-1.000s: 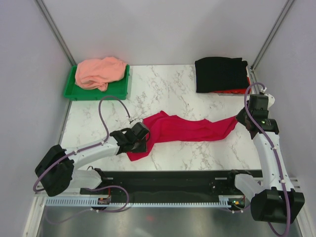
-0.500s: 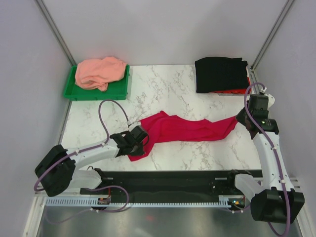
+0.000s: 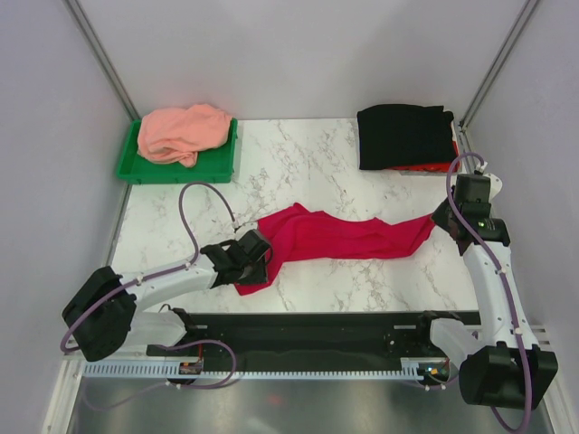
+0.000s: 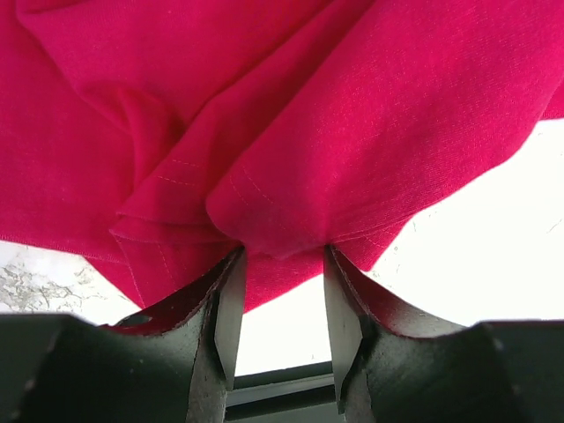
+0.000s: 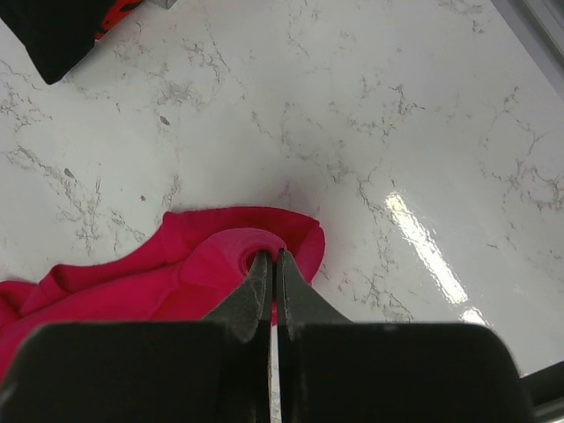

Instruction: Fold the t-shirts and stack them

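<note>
1. The red t-shirt (image 3: 335, 237) is laid out in a long crumpled band across the middle of the table (image 3: 308, 172), running from left to right.
2. The shirt's right end is clamped by the right gripper (image 3: 441, 217). In the wrist view its jaws are pressed together on a small pucker of cloth (image 5: 220, 264) well above the table.
3. The left gripper (image 3: 256, 256) is placed at the shirt's left end, near the front edge of the table.
4. In the left wrist view the left gripper (image 4: 282, 264) is seen released, its jaws standing apart, with a stitched fold of the red t-shirt (image 4: 291, 150) bunched just at the fingertips (image 4: 231, 291). Whether the cloth is touched by the pads cannot be told with certainty.
5. The pink t-shirt (image 3: 181, 132) is heaped unfolded in the green tray (image 3: 217, 165) at the far left corner.
6. The black t-shirt (image 3: 404, 136) is seen folded at the far right corner, resting on something red of which only an edge is shown.
</note>
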